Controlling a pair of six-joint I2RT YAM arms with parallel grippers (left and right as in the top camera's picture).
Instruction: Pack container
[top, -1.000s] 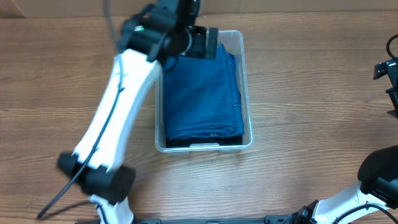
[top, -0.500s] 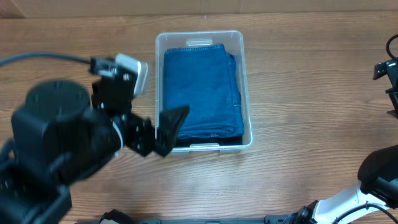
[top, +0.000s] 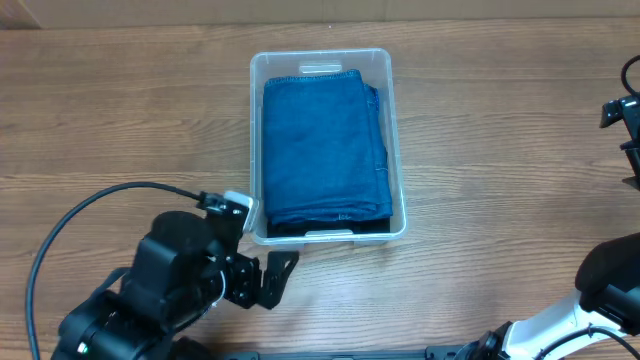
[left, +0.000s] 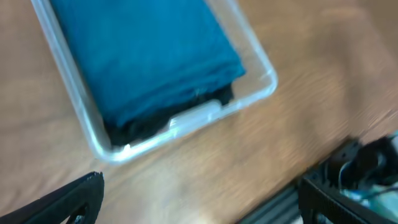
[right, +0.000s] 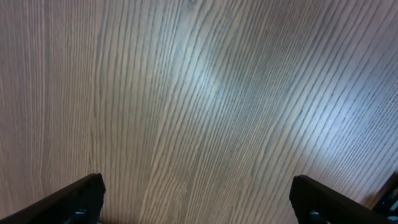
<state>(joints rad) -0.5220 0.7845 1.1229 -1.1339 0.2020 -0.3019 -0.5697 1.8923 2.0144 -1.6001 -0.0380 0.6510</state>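
The container (top: 398, 150), a clear plastic bin, stands in the middle of the table. A folded blue cloth (top: 322, 140) fills it, with something black (top: 320, 229) showing under the cloth at the near end. My left gripper (top: 268, 280) hangs open and empty just off the bin's near left corner. In the blurred left wrist view, the bin's near rim (left: 186, 121) and the blue cloth (left: 143, 56) lie ahead of the wide-apart left gripper (left: 199, 205). The right gripper (right: 202, 202) is open over bare wood, far from the bin.
The wooden table (top: 500, 200) stretches either side of the bin. My left arm's black cable (top: 60, 240) loops over the near left. Parts of the right arm (top: 612, 275) sit at the right edge. A dark rail (left: 280, 202) runs along the table's front.
My left arm has pulled back from the bin's far end to the near left, gripper open and empty. The cloth stays in the bin. The right arm has not moved.
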